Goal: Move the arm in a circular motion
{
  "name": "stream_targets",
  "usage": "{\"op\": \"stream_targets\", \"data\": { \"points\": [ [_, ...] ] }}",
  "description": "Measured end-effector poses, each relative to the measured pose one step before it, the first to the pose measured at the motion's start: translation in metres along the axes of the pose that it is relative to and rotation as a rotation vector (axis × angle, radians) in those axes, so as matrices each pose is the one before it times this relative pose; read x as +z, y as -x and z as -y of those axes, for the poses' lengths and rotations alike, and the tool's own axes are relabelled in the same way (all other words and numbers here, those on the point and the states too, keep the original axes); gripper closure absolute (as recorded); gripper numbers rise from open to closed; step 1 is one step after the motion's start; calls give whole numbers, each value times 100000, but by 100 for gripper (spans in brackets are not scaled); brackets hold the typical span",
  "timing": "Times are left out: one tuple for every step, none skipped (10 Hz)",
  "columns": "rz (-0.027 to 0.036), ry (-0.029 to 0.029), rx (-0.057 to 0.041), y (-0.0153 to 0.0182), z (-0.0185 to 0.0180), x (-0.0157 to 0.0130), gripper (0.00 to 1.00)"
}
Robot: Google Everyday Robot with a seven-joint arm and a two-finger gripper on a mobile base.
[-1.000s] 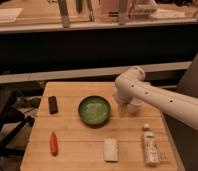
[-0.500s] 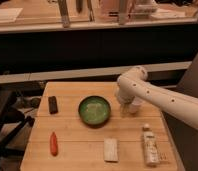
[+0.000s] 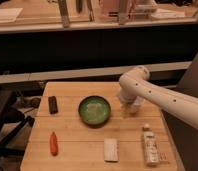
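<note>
The large white arm (image 3: pixel 162 97) reaches in from the right edge over the wooden table (image 3: pixel 77 160). Its rounded joint (image 3: pixel 135 79) sits above the table's back right part. From there the arm bends down to the gripper (image 3: pixel 130 104), which hangs just right of a green bowl (image 3: pixel 94 110) and low over the tabletop. Nothing shows in the gripper.
A black bar-shaped item (image 3: pixel 53 104) lies left of the bowl. A red-orange item (image 3: pixel 53 143) lies at the front left, a white rectangular item (image 3: pixel 111 149) at the front middle, and a pale bottle (image 3: pixel 151 144) on its side at the front right. A dark counter stands behind the table.
The arm's rounded joint has shifted slightly to the right. The tabletop items have not moved.
</note>
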Motion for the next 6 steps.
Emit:
{"op": "stream_targets", "data": {
  "points": [
    [87, 289, 393, -158, -5, 46, 20],
    [153, 382, 454, -185, -123, 49, 20],
    [106, 119, 69, -119, -117, -24, 20],
    [53, 359, 68, -91, -208, 142, 20],
    [38, 138, -61, 19, -125, -1, 20],
    [240, 103, 237, -110, -136, -9, 20]
  ]
}}
